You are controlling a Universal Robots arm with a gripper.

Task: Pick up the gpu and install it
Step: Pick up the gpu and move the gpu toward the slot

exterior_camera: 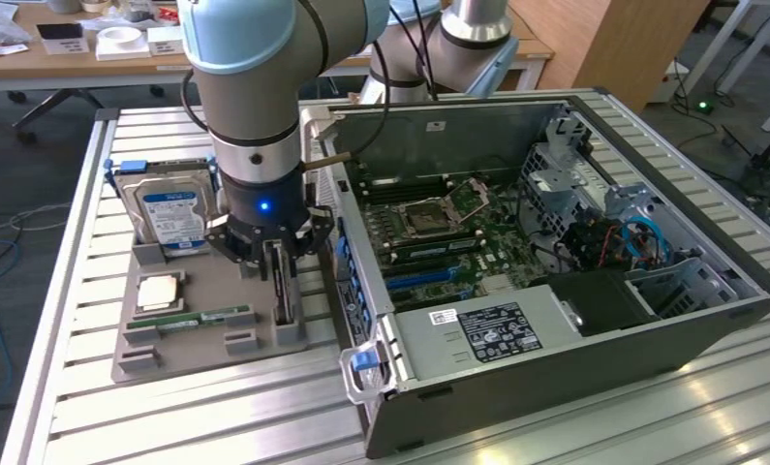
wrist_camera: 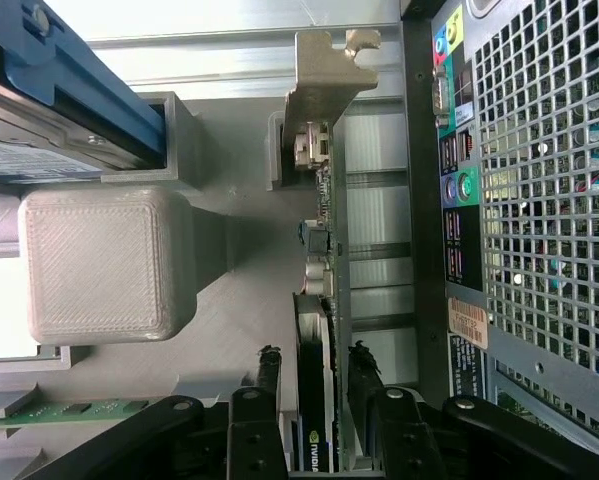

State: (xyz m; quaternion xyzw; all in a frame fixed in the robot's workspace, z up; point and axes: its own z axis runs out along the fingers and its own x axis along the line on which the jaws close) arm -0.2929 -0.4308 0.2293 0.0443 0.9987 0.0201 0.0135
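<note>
In the gray tray (exterior_camera: 184, 354) on the counter (exterior_camera: 165, 417), the gpu (wrist_camera: 324, 270) stands on edge, claw (wrist_camera: 314, 352) half open astride it. Probably light, stiff and fragile, so pinch the flat faces gently.

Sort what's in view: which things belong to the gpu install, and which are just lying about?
In the job: gpu standing in the grey holder; gripper straddling it; open computer case.
Lying about: hard drive; RAM stick; CPU chip.
</note>
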